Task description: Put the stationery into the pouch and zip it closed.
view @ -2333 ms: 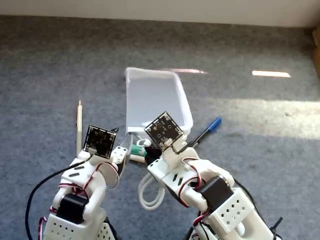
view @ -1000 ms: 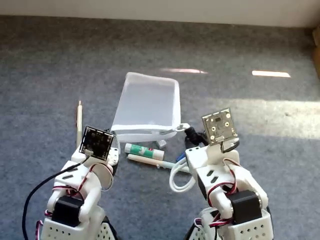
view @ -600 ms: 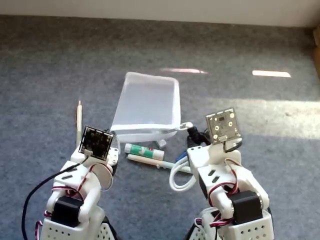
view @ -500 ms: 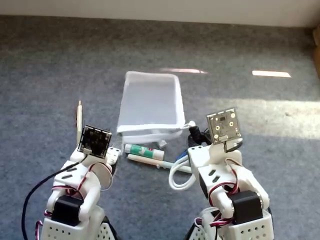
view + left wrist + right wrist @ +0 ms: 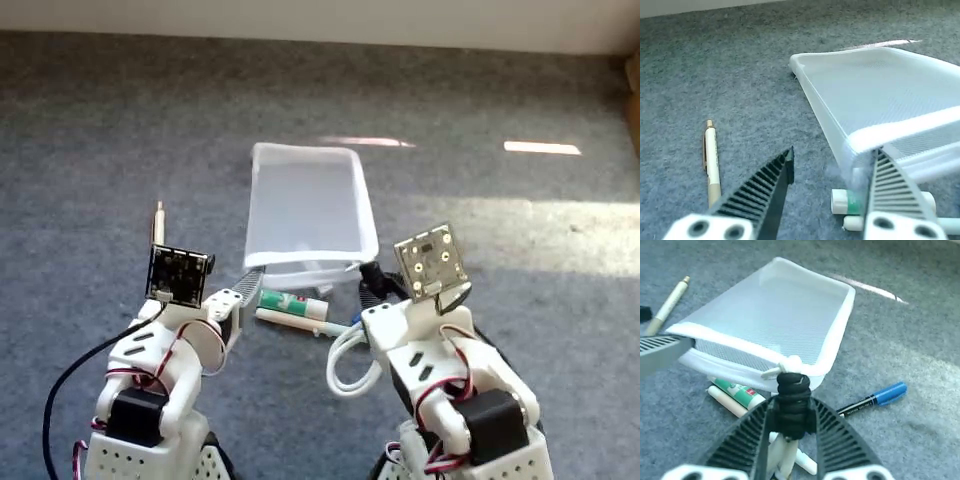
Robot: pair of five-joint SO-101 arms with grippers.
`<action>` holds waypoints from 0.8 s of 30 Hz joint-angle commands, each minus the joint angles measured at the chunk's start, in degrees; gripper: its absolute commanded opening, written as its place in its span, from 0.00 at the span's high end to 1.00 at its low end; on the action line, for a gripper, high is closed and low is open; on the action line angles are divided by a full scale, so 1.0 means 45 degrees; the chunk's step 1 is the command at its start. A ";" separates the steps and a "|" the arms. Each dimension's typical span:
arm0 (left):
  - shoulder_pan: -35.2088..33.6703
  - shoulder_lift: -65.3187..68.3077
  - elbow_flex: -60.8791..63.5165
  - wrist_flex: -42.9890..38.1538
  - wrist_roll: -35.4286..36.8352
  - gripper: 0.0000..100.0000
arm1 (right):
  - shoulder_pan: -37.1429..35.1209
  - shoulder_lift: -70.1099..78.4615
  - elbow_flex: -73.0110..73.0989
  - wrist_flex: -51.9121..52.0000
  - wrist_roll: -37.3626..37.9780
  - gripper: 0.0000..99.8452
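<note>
The white mesh pouch (image 5: 308, 210) lies on the grey carpet, its mouth facing the arms. My left gripper (image 5: 835, 151) is open, and its fingertips straddle the pouch's (image 5: 880, 90) near corner. My right gripper (image 5: 792, 402) is shut on the black-wrapped zipper pull at the other end of the mouth of the pouch (image 5: 775, 315). In the high view the left gripper (image 5: 250, 283) and the right gripper (image 5: 368, 278) flank the mouth. A green glue stick (image 5: 292, 300) and a white pen (image 5: 300, 322) lie just in front. A beige pen (image 5: 712, 165) lies off to the left, and a blue marker (image 5: 875, 397) to the right.
Grey carpet covers the whole floor, with a pale wall strip (image 5: 320, 20) along the far edge and bright sun patches (image 5: 540, 148) at the right. A white cable loop (image 5: 345, 370) hangs from the right arm near the white pen.
The left gripper has stayed at the pouch's near corner. The right gripper has shifted with the zipper pull, and the pouch has turned slightly.
</note>
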 commanded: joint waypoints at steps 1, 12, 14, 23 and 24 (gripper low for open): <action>-0.0225 -0.0010 0.0029 -0.0508 0.0137 0.77 | -0.0342 -0.0654 -0.0987 0.0049 -0.0098 0.99; -0.0303 -0.0088 0.0107 -0.0527 0.0137 0.77 | -0.1201 -0.1143 -0.0987 0.0596 -0.0039 0.99; -0.0283 -0.0088 0.0088 -0.0645 0.0117 0.82 | -0.1201 -0.1143 -0.0987 0.0596 -0.0039 0.99; -0.0244 -0.0088 0.0088 -0.1426 -0.0723 0.97 | -0.1221 -0.1143 -0.0869 0.0596 -0.0039 0.99; -0.0264 -0.0088 0.0068 -0.1426 -0.0957 0.99 | -0.1201 -0.1143 -0.0869 0.0596 -0.0039 0.99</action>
